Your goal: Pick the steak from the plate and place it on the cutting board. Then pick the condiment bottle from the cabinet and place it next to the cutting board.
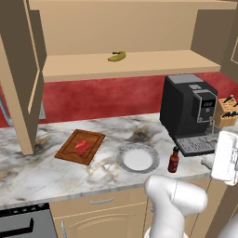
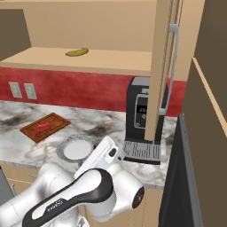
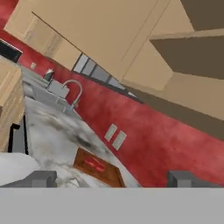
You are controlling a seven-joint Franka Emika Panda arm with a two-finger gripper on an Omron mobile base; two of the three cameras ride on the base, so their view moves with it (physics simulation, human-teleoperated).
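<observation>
The steak (image 1: 82, 147) lies on the cutting board (image 1: 95, 140); the plate (image 1: 137, 158) is bare; the condiment bottle (image 1: 174, 160) stands upright on the marble counter (image 1: 28, 169), right of the plate, before the coffee machine (image 1: 188, 111). The bottle looks light, rigid, smooth, likely tippy; grip its body below the neck. The gripper (image 3: 113, 178) has its fingers spread wide, holding nothing. In the right base view the arm hides the bottle; its label is unreadable.

The steak (image 1: 83, 147) lies on the cutting board (image 1: 69, 149), at the left of the counter (image 1: 28, 169). The plate (image 1: 137, 158) sits just right of the board. The condiment bottle (image 1: 174, 161) stands right of the plate (in front of the coffee machine (image 1: 186, 111)). A banana (image 1: 116, 56) lies on the cabinet (image 1: 139, 65) shelf above.
</observation>
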